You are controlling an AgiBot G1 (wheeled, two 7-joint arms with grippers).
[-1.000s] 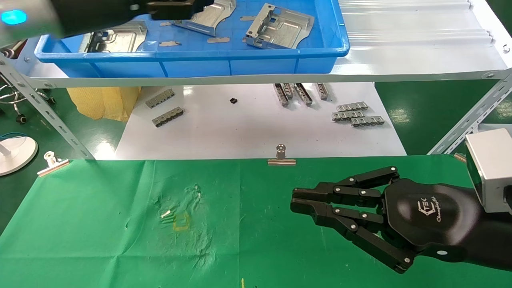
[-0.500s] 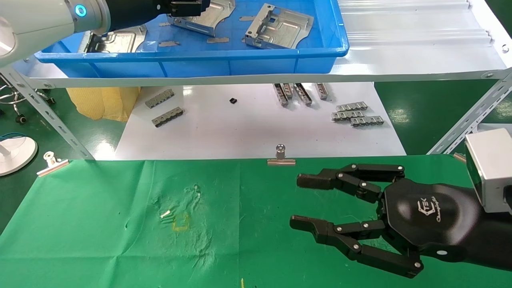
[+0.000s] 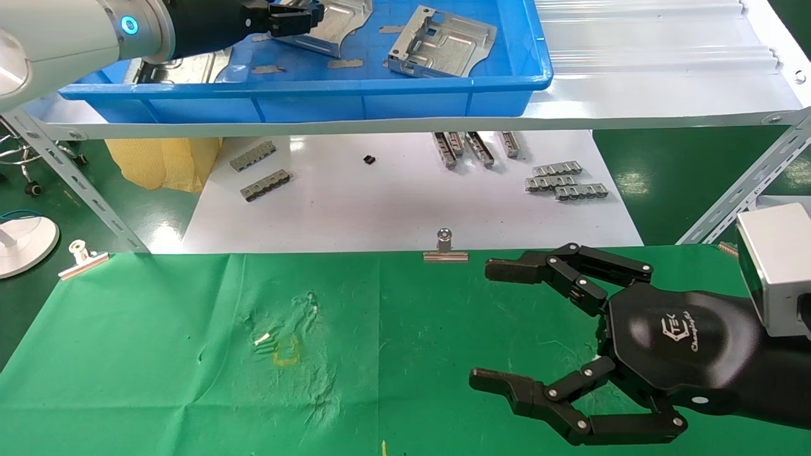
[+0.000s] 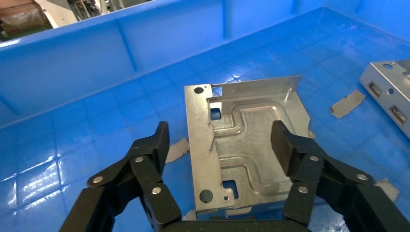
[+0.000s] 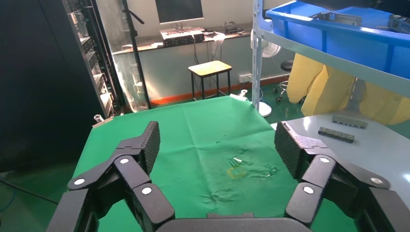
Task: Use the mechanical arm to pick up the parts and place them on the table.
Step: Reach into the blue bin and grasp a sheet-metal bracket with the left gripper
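Observation:
My left gripper (image 3: 296, 16) reaches into the blue tray (image 3: 380, 101) on the shelf. In the left wrist view it (image 4: 221, 139) is open, with one finger on each side of a silver stamped part (image 4: 244, 145) that lies flat on the tray floor; the fingers do not touch it. That part also shows in the head view (image 3: 339, 25). A second part (image 3: 443, 43) lies to its right and a third (image 3: 190, 63) sits partly under the left arm. My right gripper (image 3: 491, 324) is open and empty well above the green table (image 3: 190, 380); it also shows in the right wrist view (image 5: 217, 140).
A white board (image 3: 393, 209) below the shelf carries small grey ridged strips (image 3: 564, 180). Binder clips (image 3: 446, 248) hold the cloth's far edge. Slanted shelf legs (image 3: 747, 183) stand at both sides. Grey slips (image 4: 348, 104) lie in the tray.
My right gripper's fingers have spread from nearly shut to wide open. My left arm has moved a little over the tray toward the part.

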